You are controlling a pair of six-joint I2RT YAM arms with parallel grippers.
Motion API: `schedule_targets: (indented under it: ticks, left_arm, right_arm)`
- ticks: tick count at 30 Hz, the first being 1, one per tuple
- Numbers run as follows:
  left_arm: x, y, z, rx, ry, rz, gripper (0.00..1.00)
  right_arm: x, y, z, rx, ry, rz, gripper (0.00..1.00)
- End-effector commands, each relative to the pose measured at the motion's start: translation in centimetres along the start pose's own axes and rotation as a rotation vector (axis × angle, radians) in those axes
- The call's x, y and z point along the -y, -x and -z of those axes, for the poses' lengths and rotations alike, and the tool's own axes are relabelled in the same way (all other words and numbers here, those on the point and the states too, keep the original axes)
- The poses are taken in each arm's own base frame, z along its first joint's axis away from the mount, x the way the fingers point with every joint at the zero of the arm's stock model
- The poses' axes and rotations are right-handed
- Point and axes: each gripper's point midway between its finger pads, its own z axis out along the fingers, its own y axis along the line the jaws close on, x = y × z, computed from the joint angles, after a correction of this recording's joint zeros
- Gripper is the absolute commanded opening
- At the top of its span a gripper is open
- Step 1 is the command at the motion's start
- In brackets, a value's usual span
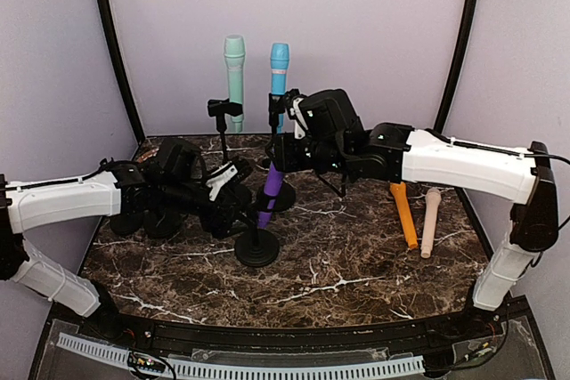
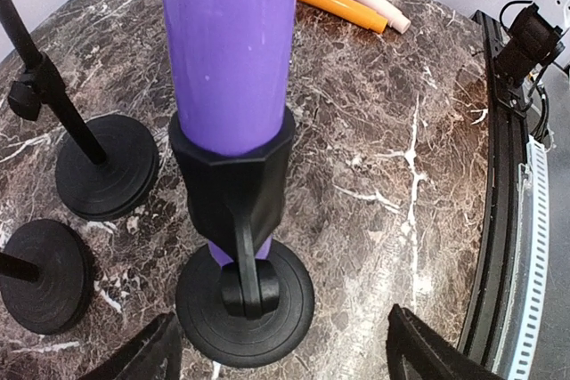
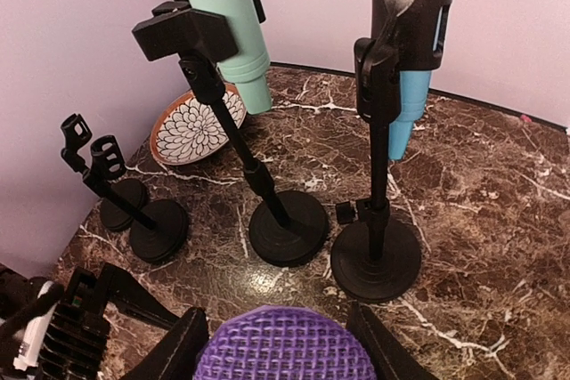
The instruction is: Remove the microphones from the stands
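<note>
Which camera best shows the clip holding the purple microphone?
Left wrist: the black clip sits centre frame, close up, wrapped around the purple microphone above its round base. Top external shows the tilted microphone, but the clip is small and hard to make out. Right wrist shows only the microphone's mesh head.

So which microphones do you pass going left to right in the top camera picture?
Mint green microphone, blue microphone, orange microphone, beige microphone. The purple microphone sits under the blue one, so I skipped it.
</note>
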Motion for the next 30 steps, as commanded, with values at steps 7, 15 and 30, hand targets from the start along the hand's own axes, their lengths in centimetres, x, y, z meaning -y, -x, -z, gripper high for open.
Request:
schedule_targets:
  ticks: [7,15,30]
  left_arm:
    - [0.0,-0.6,-1.9,-0.044,0.019,-0.014,0.72]
    - [-0.7,-0.3,-2.0,-0.021,0.072,0.001,0.61]
    - [-0.5,1.0,-2.0,0.039,0.059,-0.01,0.35]
  right_arm:
    - [-1.9,0.7,0.7,0.016,0.045,0.008,0.28]
    - [-2.5,0.3,1.0,0.001,0.047,-0.002,0.24]
    - [-2.4,-0.2,1.4,-0.02,0.026,-0.015,0.24]
